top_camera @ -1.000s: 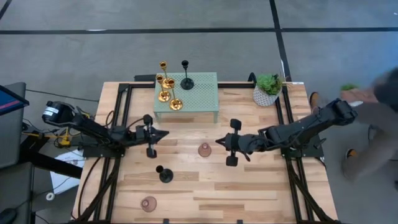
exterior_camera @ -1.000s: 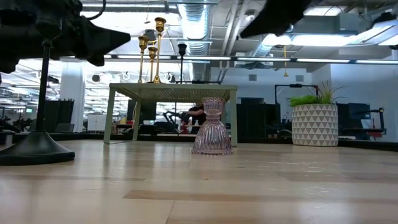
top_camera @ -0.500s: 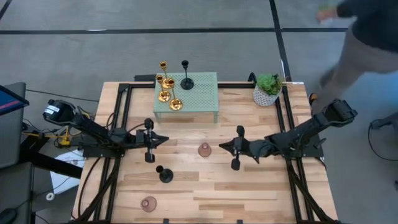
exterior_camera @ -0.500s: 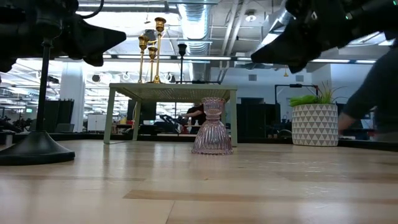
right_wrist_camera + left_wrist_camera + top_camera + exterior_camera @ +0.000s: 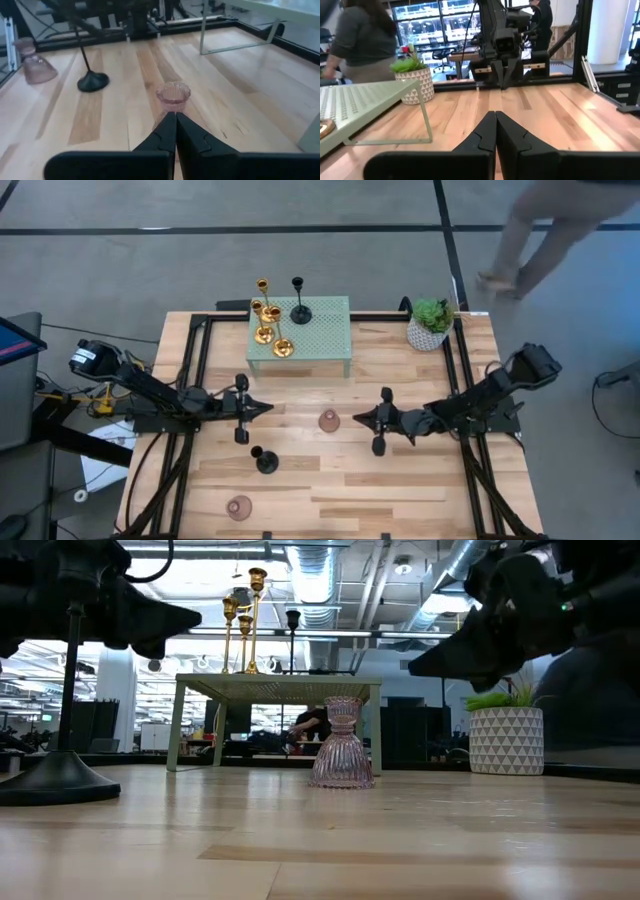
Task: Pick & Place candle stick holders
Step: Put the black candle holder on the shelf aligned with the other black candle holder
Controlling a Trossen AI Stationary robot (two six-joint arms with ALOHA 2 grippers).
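Right claw (image 5: pixel 377 421), pinched narrow with nothing in it, hovers just right of the pink glass holder (image 5: pixel 329 421) at the middle of the table (image 5: pixel 400 480). Left claw (image 5: pixel 262 407), narrow and empty too, hangs left of centre, above the black holder (image 5: pixel 266 461). Gold holders (image 5: pixel 268 320) stand on the green shelf (image 5: pixel 320 330) at top.

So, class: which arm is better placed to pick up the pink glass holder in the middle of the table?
Probably the right. Its gripper points at the glass holder just beside it, shut. The left gripper sits farther off, nearer the black holder.
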